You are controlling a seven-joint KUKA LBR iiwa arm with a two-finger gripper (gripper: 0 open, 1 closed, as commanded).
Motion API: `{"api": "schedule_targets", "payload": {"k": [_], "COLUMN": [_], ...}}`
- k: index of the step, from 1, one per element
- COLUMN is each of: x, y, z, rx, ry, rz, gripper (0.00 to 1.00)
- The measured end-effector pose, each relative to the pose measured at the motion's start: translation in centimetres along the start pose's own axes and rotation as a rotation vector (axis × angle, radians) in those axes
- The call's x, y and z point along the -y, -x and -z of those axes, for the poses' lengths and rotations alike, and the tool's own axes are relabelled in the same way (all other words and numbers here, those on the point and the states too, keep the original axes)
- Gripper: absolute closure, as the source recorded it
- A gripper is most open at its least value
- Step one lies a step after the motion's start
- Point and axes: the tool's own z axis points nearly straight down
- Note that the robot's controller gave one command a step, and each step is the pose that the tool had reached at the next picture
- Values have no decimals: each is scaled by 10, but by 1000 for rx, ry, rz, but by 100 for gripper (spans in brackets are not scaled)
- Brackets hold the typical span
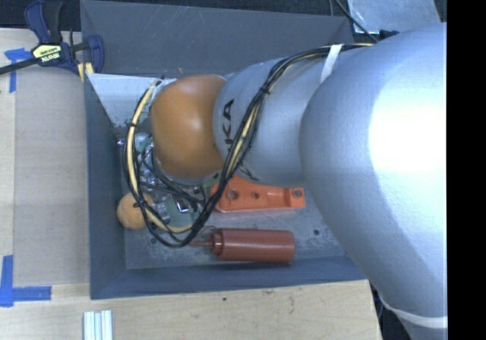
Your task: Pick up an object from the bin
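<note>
In the camera view the gripper [165,193] sits low in the left part of the bin [105,179], under the arm's orange wrist cover and cables; I cannot tell how far open it is or whether it has hold of anything. The nearest thing is a small tan ball [129,214], just beside it toward the left wall. A flat orange bracket [262,197] and a brown-red bottle [254,245] lie to its right, long axes running left to right.

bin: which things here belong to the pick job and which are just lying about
Job in hand: grey bin; arm's wrist; tan ball, nearest the wrist.
Lying about, likely: orange flat bracket; red-brown bottle.
</note>
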Motion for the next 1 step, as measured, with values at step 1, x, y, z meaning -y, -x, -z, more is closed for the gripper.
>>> {"api": "schedule_targets", "payload": {"k": [1], "x": [-5], "y": [-2], "z": [75], "rx": [-3], "ry": [-2], "rz": [10], "gripper": [100]}}
